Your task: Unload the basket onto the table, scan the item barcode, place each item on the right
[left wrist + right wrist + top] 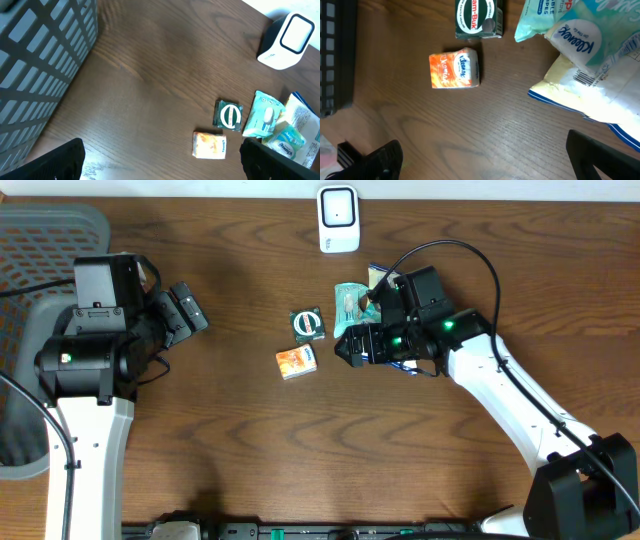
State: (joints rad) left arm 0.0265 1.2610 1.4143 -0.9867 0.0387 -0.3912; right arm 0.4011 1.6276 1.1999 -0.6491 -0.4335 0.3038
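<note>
Dark wood tabletop [230, 440], grey mesh basket [45, 240] at left, white barcode scanner [338, 220] at the far edge, centre. Step in hand looks like reach-to-pick; nothing is lifted yet. The right gripper [348, 346] hovers with jaws spread wide and empty, just right of the orange Kleenex tissue pack [297, 363]. That pack lies flat just near of the green Zam-Buk box [308, 325]. The teal wipes pack [350, 302] and a white bag [600, 100] are further right. The left gripper [190, 311] is also spread and empty, well apart at left. Next move, likely: shift over the white bag, descend, close on it, then carry it to the scanner window. The pack's barcode is not visible.
</note>
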